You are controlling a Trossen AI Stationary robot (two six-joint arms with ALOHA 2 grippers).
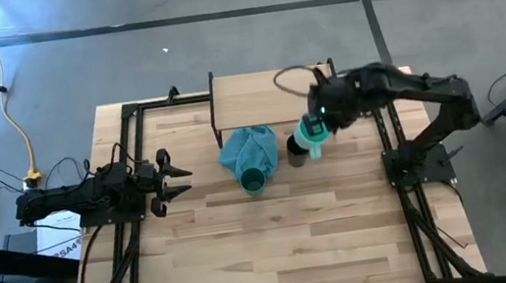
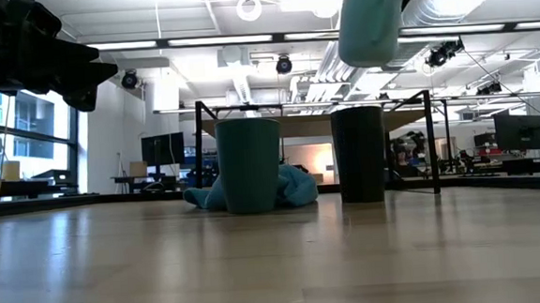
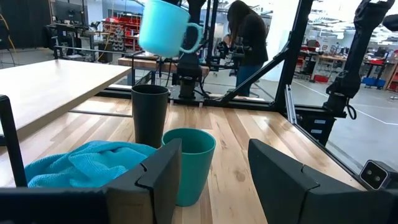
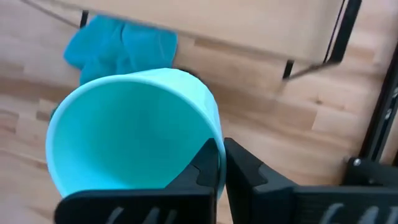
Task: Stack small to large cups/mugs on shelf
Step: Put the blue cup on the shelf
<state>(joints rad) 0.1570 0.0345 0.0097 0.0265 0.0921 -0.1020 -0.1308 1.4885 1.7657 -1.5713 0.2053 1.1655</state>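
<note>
My right gripper (image 1: 317, 128) is shut on the light turquoise mug (image 1: 309, 138), held in the air above the black cup (image 2: 359, 153). The black cup stands on the table just in front of the shelf (image 1: 261, 96). In the left wrist view the mug (image 3: 163, 28) hangs over the black cup (image 3: 150, 115). The dark teal-green cup (image 1: 253, 179) stands upright on the table, against the blue-teal cloth (image 1: 246, 147). My left gripper (image 1: 175, 177) is open and empty at the table's left, pointing at the cups. My right gripper holds the mug by its wall at the rim (image 4: 216, 144). One finger (image 4: 202, 168) is inside the mug and the other (image 4: 249, 171) is outside. The fingers come from above. The mug is lifted clear, slightly tilted, hanging below the fingers (image 2: 370, 23).
The cloth (image 3: 81, 165) lies bunched in front of the shelf's left half. The shelf's dark legs (image 2: 199, 146) stand behind the cups, and its top board (image 4: 249, 28) is bare where it shows. A person (image 3: 249, 37) stands in the room beyond the table.
</note>
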